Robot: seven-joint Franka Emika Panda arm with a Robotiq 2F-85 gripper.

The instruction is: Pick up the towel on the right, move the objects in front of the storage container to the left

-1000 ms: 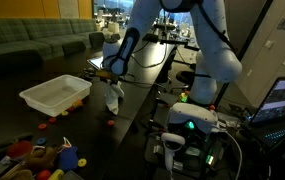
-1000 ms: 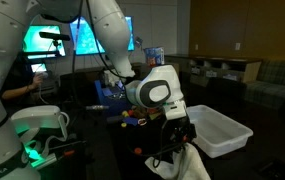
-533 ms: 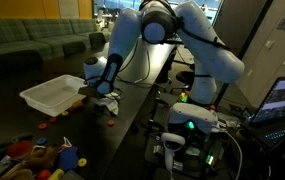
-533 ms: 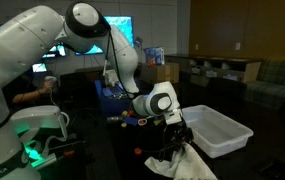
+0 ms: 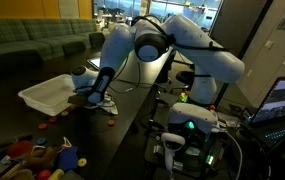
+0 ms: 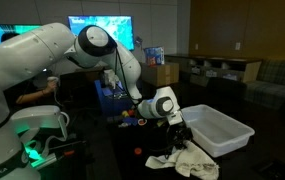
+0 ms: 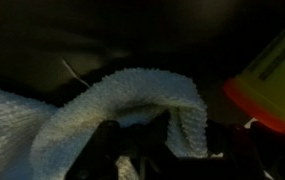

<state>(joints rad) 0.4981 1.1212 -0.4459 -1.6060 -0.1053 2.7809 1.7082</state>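
Between the jaws, a rumpled fold of the towel (image 7: 132, 95)

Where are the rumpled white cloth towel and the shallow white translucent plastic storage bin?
rumpled white cloth towel (image 6: 187, 162): in an exterior view, on its bunched middle folds.
shallow white translucent plastic storage bin (image 6: 236, 139): in an exterior view, on its outer side wall, below the rim.

Dim research lab inside an open office lounge. Big robot arm (image 5: 197, 45) stands at a dark worktop (image 5: 132, 115). Control box (image 5: 192, 122) with green lights and loose cables sits beside it. Lit monitor (image 5: 282, 100) at the edge; large screen (image 6: 100, 28) glows blue at the back. Green sofas (image 5: 27, 42) along the far side. Cardboard box (image 6: 164, 72) on a rear counter.
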